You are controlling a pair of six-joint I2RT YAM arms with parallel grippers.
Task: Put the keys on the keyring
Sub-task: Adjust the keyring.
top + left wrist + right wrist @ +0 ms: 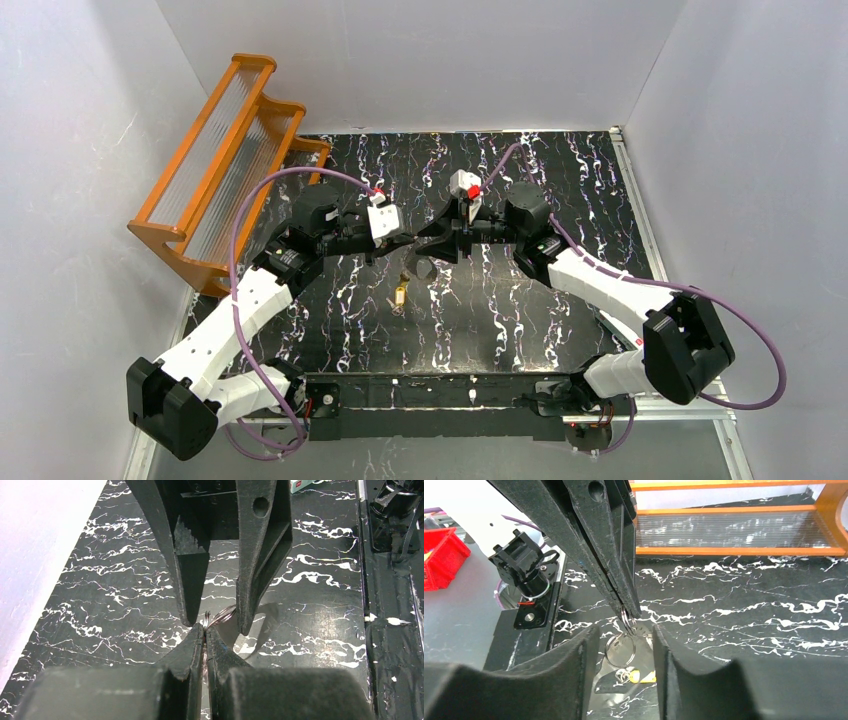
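Lit brightly and evenly from overhead; threw soft shadows on the glossy table (320,630); blurred close foreground in wrist views.

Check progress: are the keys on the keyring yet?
Done: the left gripper is shut on the keyring, which hangs from its tips. In hand: the right gripper is open, with a finger on either side of the ring. Left: one yellow-headed key lies on the table below, unthreaded. I can't make out the second key.
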